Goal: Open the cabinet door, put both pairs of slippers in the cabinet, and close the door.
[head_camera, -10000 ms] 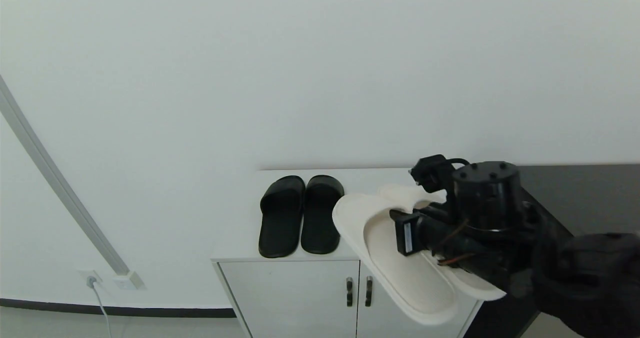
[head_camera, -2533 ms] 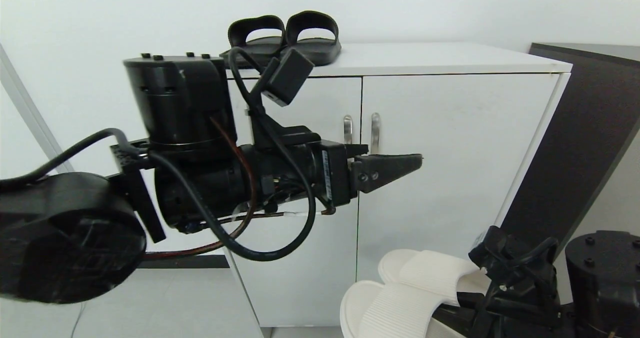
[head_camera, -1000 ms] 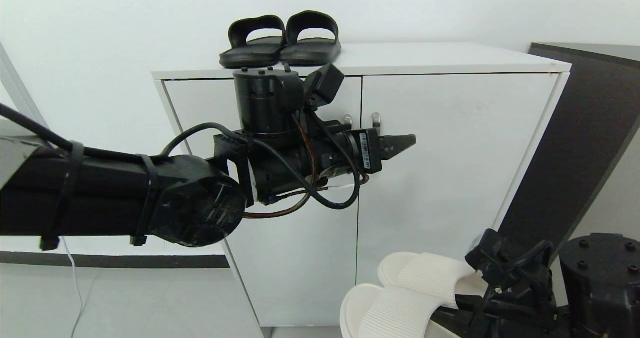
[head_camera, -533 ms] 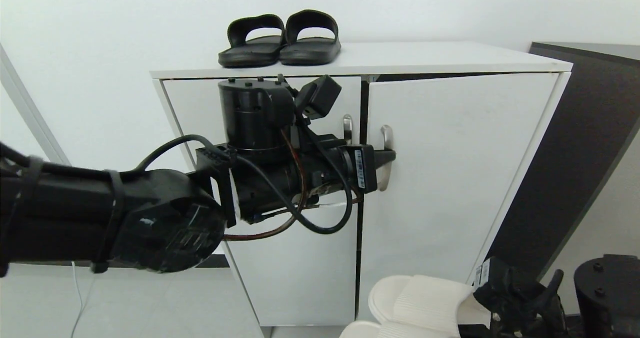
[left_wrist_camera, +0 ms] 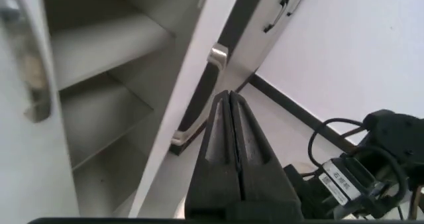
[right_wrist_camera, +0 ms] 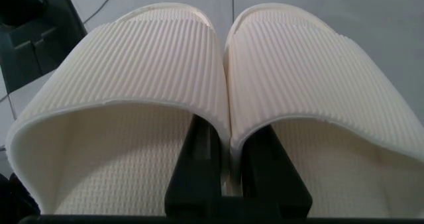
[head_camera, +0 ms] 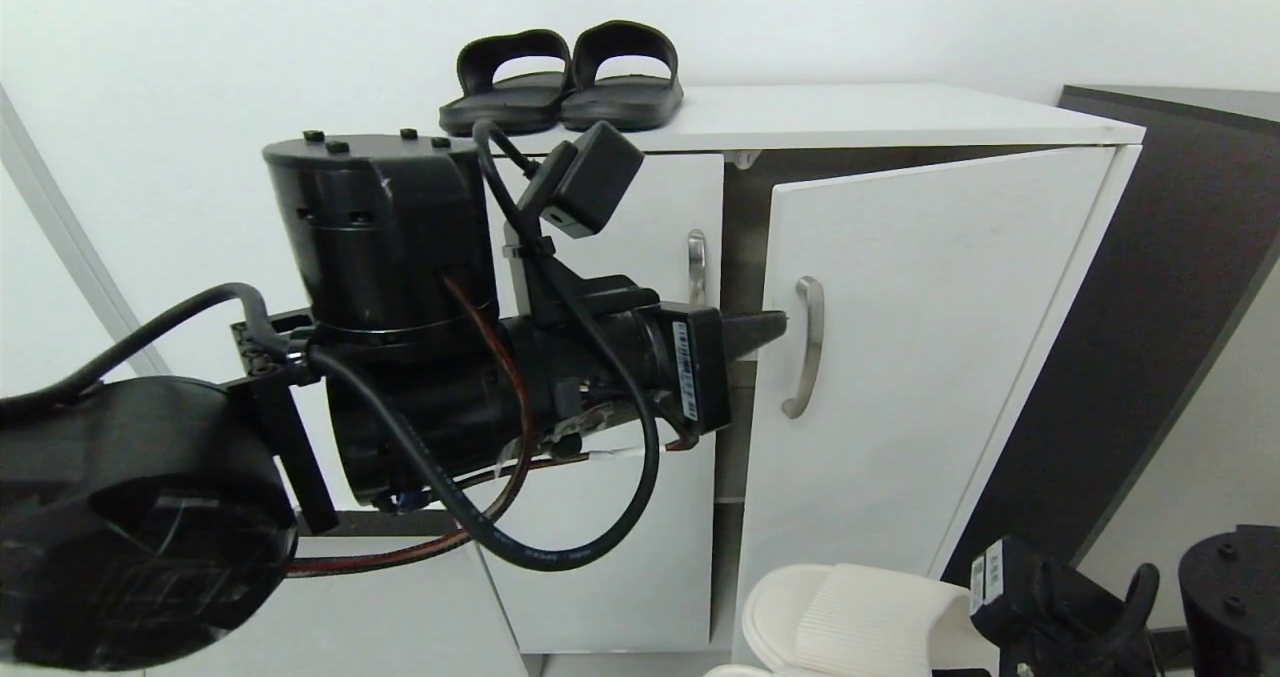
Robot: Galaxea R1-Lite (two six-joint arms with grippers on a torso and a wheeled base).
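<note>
While door stands ajar, left arm level

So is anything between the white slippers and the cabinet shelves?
Yes. The right door is only partly open and covers most of the opening in front of the white slippers in the right gripper. The shut left gripper also sits at the narrow gap.

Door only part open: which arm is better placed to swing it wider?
Left. The left hand, shut and empty, sits at the free edge of the door; the right hand is clamped on the white slippers.
</note>
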